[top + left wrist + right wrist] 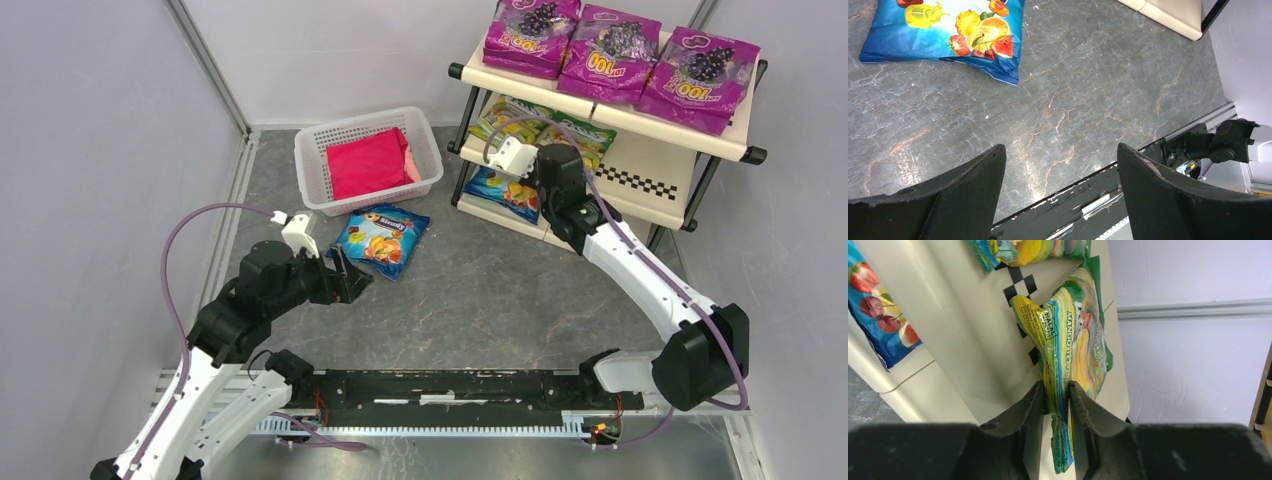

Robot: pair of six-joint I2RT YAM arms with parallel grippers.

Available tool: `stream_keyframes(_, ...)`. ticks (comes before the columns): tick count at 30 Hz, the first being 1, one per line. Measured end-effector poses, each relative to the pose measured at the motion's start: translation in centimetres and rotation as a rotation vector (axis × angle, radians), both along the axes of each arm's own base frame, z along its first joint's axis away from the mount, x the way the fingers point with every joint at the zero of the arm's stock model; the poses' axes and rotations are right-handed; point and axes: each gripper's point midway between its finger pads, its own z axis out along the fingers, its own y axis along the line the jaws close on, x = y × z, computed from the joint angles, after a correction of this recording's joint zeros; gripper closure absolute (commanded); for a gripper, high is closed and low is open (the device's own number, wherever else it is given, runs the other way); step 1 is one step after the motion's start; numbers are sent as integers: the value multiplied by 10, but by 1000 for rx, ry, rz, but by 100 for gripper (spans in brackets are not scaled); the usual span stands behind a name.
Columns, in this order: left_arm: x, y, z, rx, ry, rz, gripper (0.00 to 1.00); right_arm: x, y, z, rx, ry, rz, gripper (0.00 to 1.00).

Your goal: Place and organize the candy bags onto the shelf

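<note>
Nearest the lens in the right wrist view, the right gripper [1054,392] is clamped on the bottom edge of a glossy green-yellow candy bag [1075,340] of thin plastic, which rises crumpled and folded up the middle of the frame; behind it is the cream slanted shelf [963,345] with its black-white checkered strip [1020,282], and whether the bag already rests on the tier or only hangs from the grip I cannot tell; a second lemon-print bag [1023,250] lies at the top of that frame; in the overhead view three magenta-purple candy bags [615,45] fill the top tier at upper right, and a blue bag [505,190] sits on the lowest tier; one more blue candy bag [948,30] with fruit print lies flat on the grey marbled surface [1098,75], just below a white lattice basket [330,150] holding a pink cloth [365,165]; the left gripper [1060,150] hovers near it, jaws wide apart and empty; these pouches look light, soft and slippery, with loose contents that shift, so a pinch on the flat sealed edge seems safest, though it lets the body sag and buckle.
</note>
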Motion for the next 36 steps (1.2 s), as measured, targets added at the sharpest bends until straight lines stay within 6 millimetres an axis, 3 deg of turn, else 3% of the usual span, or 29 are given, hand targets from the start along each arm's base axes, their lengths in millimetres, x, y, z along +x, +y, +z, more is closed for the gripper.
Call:
stream_keyframes(5, 0, 0, 0, 1, 1, 0, 12, 0, 4, -9, -39, -24, 87, 73)
stream_keyframes(9, 1, -1, -2, 3, 8, -2, 12, 7, 5, -3, -31, -48, 138, 72)
stream_keyframes(10, 1, -1, -2, 4, 9, -2, 12, 9, 5, -2, -32, -51, 139, 67)
stream_keyframes(13, 1, -1, -2, 5, 11, -2, 12, 17, 4, -3, -50, -55, 136, 36)
stream_keyframes(15, 1, -1, -2, 5, 11, -2, 12, 19, 4, -4, -67, -56, 138, 23)
stream_keyframes(19, 1, -1, -2, 5, 11, -2, 12, 20, 5, 10, -42, -110, 138, 12)
stream_keyframes(23, 1, -1, -3, 5, 12, -4, 12, 7, 14, 16, 23, -119, 153, 4)
stream_keyframes(29, 3, -2, -6, 14, 29, -4, 12, -33, 67, 29, 198, -130, 243, 2)
stream_keyframes(36, 5, 1, -7, 24, 27, 19, 11, -66, 134, 3, 564, 11, 316, 2)
